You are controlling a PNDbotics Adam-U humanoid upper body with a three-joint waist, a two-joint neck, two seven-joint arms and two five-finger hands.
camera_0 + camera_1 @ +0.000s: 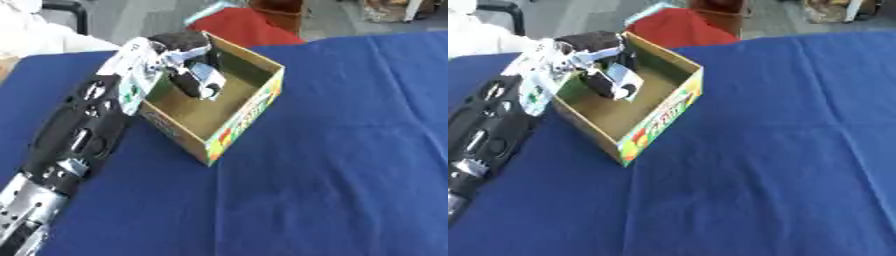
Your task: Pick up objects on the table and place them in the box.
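My left hand reaches in from the left over the near wall of the box, with my forearm lying along the blue bench. The hand hangs inside the open top, fingers pointing mostly sideways above the bare brown floor. Something dark sits at the top of the hand near the far wall of the box; I cannot tell whether it is an object I carry or part of the hand itself. For the same reason I cannot tell whether the fingers are clenched on something or already released, since black parts and pale parts blur together there.

I judge the hand is over the box because this is the dropping step: coming in above the rim keeps the cardboard from being knocked, and opening the fingers there lets a thing fall straight to the floor of the box. The box stands askew on the bench, 1 corner toward me, its printed side facing right.

The rest of the bench shows no other loose object, and my right hand is out of sight.
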